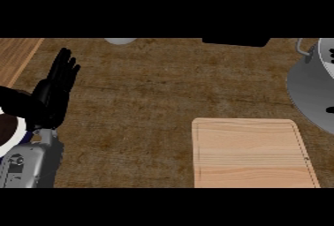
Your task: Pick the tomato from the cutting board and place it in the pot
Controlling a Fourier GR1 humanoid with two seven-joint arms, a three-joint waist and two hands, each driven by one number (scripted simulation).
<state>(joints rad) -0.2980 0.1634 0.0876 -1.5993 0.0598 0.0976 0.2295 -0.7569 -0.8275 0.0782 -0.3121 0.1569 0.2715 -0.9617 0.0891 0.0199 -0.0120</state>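
From my station I see no tomato anywhere: the pale rectangular wooden cutting board [251, 154], lying near the front right corner of the brown mottled counter [150, 97], has nothing on it. The big grey metal pot [310, 88] sits at the counter's right edge, just beyond the board's far right corner and cut off by the view, so I cannot see most of its inside. My judgement is that the pick is done, since the board is bare, but I cannot tell whether the tomato is already in the pot or is being carried out of view. The placing is therefore unconfirmed. The robot's right hand only just shows, its black fingertips at the right edge of the view, over the pot. The left hand [52, 95] is near the counter's left edge. Its grey forearm comes up from the lower left, and its black fingers are straight, close together and pointing away from me. It holds nothing and touches nothing, so I read it as resting, well apart from both board and pot.
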